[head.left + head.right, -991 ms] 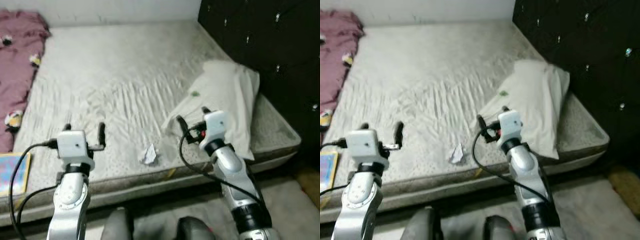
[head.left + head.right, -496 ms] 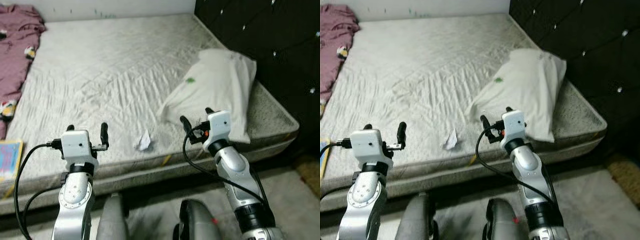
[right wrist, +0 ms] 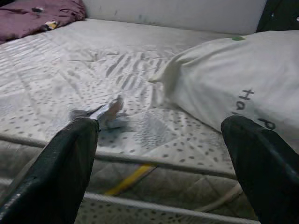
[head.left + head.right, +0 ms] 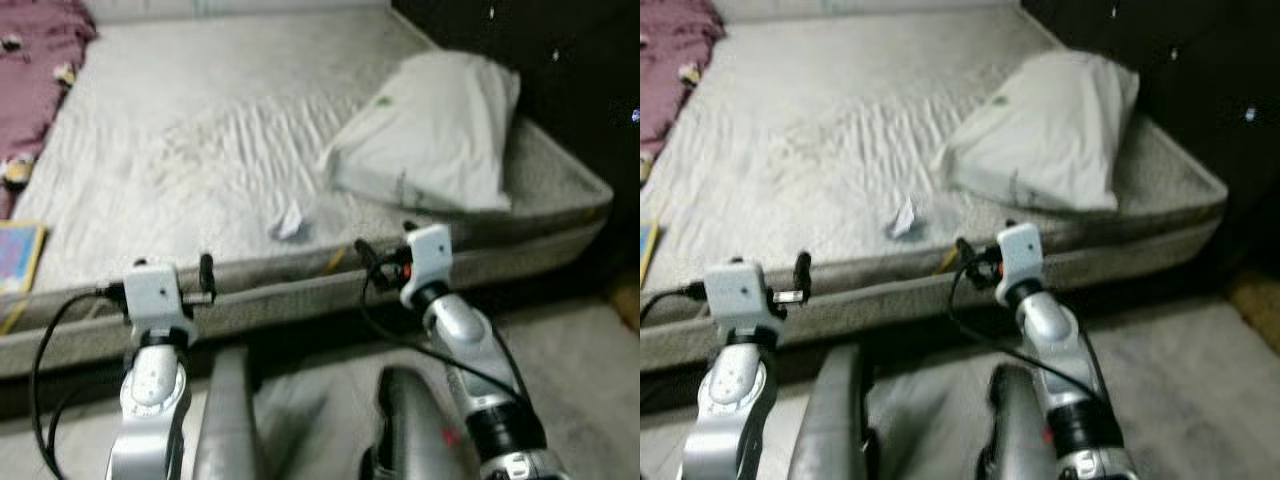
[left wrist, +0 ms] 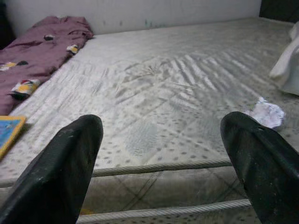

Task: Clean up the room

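Note:
A crumpled white paper (image 4: 290,220) lies on the bare grey mattress (image 4: 200,130) near its front edge. It also appears in the left wrist view, where the paper (image 5: 265,113) sits by one finger, and in the right wrist view, where the paper (image 3: 108,112) lies just past the mattress edge. My left gripper (image 4: 172,267) is open and empty, held in front of the mattress side. My right gripper (image 4: 385,240) is open too, level with the edge and right of the paper. A white pillow (image 4: 430,130) rests at the right end.
A maroon blanket (image 4: 35,60) lies on the mattress's far left, with a blue and yellow book (image 4: 20,255) near the front left edge. A dark tufted headboard (image 4: 560,60) stands at the right. The grey floor and my own legs (image 4: 225,420) are below.
The whole view has shifted and blurred, so the camera moved. The bed now sits higher in the picture, and both grippers stand before the mattress side instead of over its top. Both stay open.

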Robot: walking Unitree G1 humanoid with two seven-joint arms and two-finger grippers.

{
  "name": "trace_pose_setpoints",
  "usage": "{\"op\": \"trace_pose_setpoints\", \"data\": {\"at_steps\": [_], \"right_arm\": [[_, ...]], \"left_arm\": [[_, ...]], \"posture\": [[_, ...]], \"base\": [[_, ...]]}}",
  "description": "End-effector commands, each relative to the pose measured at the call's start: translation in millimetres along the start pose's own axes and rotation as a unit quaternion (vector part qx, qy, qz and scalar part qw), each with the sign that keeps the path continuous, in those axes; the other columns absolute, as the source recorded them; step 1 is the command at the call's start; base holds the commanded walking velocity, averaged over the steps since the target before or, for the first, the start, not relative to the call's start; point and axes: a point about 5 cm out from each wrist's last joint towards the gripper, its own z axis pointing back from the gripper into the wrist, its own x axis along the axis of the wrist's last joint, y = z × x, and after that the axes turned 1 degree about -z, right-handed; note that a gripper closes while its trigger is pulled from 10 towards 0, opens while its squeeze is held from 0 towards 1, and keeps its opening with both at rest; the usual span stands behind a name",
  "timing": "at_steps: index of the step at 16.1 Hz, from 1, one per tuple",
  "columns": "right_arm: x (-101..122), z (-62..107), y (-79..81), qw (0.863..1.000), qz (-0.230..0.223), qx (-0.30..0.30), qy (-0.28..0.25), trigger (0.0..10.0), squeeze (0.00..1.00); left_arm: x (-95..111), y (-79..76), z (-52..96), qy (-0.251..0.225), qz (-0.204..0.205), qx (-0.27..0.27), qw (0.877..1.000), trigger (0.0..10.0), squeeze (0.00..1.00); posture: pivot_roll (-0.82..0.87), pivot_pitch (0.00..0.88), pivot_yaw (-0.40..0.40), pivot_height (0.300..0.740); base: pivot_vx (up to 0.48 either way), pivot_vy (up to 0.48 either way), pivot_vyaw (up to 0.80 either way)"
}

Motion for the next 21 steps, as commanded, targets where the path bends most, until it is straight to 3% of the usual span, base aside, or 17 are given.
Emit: {"op": "trace_pose_setpoints", "data": {"at_steps": [1, 6, 14, 21], "right_arm": [[9.3, -5.0, 4.6, 1.0, 0.008, 0.008, -0.02, 10.0, 0.0], [9.1, -7.4, 5.7, 1.0, 0.006, 0.013, -0.019, 10.0, 0.0], [8.2, -7.6, 4.5, 1.0, 0.001, 0.012, -0.018, 10.0, 0.0], [7.6, -8.6, 7.7, 1.0, 0.012, 0.024, -0.016, 10.0, 0.0]], "left_arm": [[5.9, 2.1, -2.0, -0.012, -0.006, 0.008, 1.0, 10.0, 0.0], [4.9, 2.2, -4.0, -0.008, -0.005, 0.008, 1.0, 10.0, 0.0], [3.8, 1.6, -1.5, -0.007, 0.009, -0.01, 1.0, 10.0, 0.0], [4.2, 0.1, 0.3, -0.009, 0.015, -0.018, 1.0, 10.0, 0.0]], "posture": [[0.04, 0.103, -0.01, 0.552], [0.03, 0.105, -0.01, 0.552], [0.03, 0.1, -0.014, 0.552], [0.03, 0.096, -0.02, 0.552]], "base": [[0.0, 0.0, 0.8], [0.0, 0.0, 0.8], [0.0, 0.0, 0.0], [0.291, 0.0, 0.0]]}}
